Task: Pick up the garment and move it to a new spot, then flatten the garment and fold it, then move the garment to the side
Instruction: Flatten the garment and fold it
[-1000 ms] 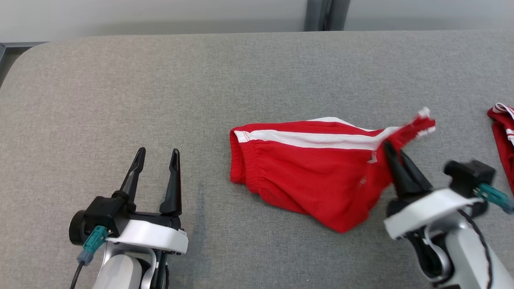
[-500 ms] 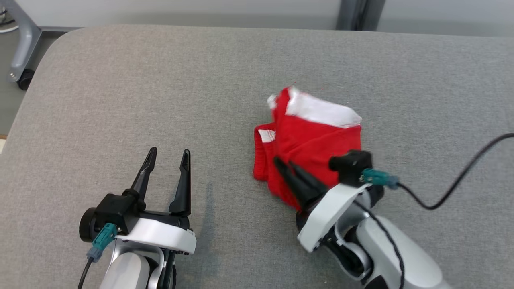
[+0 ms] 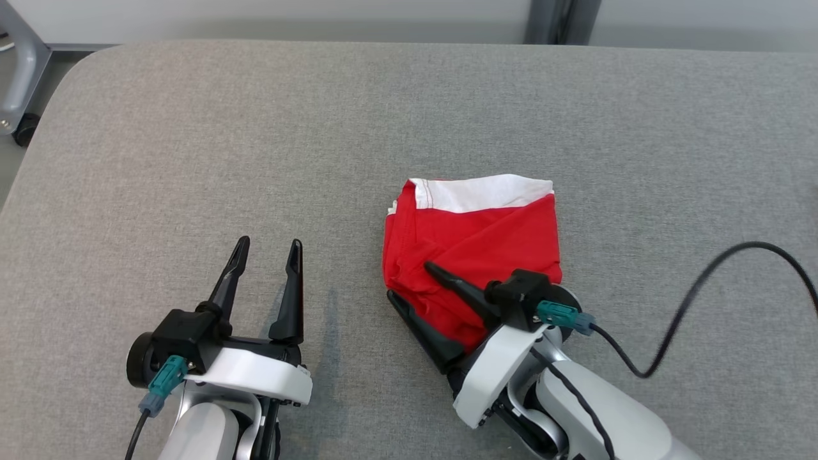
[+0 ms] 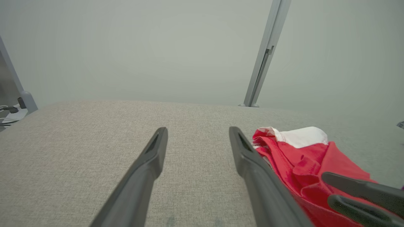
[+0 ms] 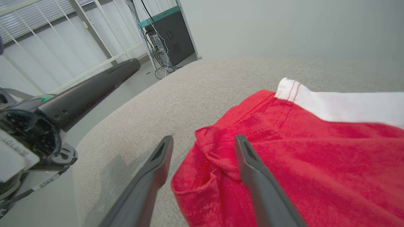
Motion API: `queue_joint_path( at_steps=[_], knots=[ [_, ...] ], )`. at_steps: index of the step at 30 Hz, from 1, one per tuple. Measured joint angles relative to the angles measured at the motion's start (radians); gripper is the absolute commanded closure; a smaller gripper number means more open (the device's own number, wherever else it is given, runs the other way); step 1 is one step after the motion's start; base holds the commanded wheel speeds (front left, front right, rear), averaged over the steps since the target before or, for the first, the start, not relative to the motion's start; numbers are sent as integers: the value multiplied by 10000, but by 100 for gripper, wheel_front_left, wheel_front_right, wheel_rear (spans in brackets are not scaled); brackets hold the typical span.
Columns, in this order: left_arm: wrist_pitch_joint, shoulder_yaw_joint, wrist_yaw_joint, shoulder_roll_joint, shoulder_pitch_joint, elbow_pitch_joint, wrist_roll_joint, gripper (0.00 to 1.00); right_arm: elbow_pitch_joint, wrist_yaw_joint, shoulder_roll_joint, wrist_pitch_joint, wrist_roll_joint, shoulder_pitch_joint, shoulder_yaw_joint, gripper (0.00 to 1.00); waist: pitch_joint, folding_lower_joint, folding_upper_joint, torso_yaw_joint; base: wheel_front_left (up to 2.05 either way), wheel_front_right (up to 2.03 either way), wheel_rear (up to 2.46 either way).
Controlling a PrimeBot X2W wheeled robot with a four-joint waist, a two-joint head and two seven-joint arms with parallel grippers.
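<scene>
The garment [image 3: 486, 236] is a pair of red shorts with a white band, lying doubled over in a compact heap on the grey table [image 3: 192, 140]. My right gripper [image 3: 409, 280] is open at its near left corner; one finger is held over the red cloth and the other above the table at its edge. In the right wrist view the gripper [image 5: 204, 138] straddles a folded red hem of the garment [image 5: 300, 151] without pinching it. My left gripper [image 3: 269, 244] is open and empty, left of the garment. In the left wrist view the left gripper [image 4: 198, 129] has the garment [image 4: 303, 160] to its right.
A black cable [image 3: 703, 281] loops over the table from my right wrist. The table's rounded left corner [image 3: 57, 76] is near a grey wheeled frame leg [image 3: 19, 70]. A metal post [image 3: 556, 19] stands behind the far edge.
The right gripper carried the garment's right end over to the left, doubling the stretched-out shorts onto themselves, then opened and let go. The head camera also shifted. The left gripper stayed put.
</scene>
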Motion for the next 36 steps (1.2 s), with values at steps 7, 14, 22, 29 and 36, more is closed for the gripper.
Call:
queue_joint_path(
  at_steps=[7,14,22,29,36],
  knots=[
    [-4,29,44,63,81,44,6,0,-1032,0,-468,-786,-558,220,-865,0,-261,0,0,-260,0,0,0],
    [-4,90,134,165,233,48,-12,0,-1985,0,-995,-930,-1162,1495,-3473,0,-590,0,0,-464,0,0,0],
    [46,259,362,428,568,-199,-25,0,-2823,-2,-1152,-748,-2011,3112,-6529,0,-884,0,0,-654,0,0,0],
    [192,341,545,625,907,-458,-40,0,-3693,0,-947,-309,-2472,4128,-7676,0,-1146,0,0,-769,0,0,0],
    [405,324,685,765,1474,-709,-42,0,-4334,0,-740,75,-2734,4922,-7979,0,-1627,0,0,-871,0,0,0]
  ],
)
